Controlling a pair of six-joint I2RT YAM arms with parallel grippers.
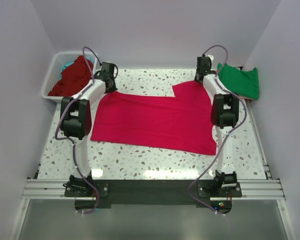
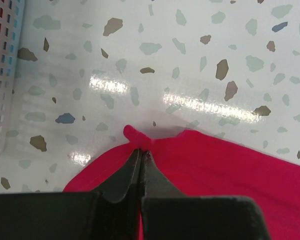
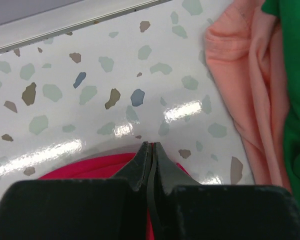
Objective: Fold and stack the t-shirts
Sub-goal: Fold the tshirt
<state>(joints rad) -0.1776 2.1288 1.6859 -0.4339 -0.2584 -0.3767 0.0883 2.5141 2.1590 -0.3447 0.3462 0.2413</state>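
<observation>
The crimson-pink t-shirt lies spread flat at the centre of the worktop. The left gripper, fingers pressed together, pinches a nub of cloth at the shirt's 11 o'clock corner. The right gripper, likewise closed, sits at the 1 o'clock corner, apparently nipping the hem. At 2 o'clock a green t-shirt lies on a salmon-pink t-shirt. At 10 o'clock the basket holds a dark red t-shirt.

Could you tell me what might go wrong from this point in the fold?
The left hand pinches only a small nub at the edge of the crimson shirt; it could slip out when lifted.
The right hand is shut near the salmon shirt; whether it holds cloth is unclear, so the fold may skew.
</observation>
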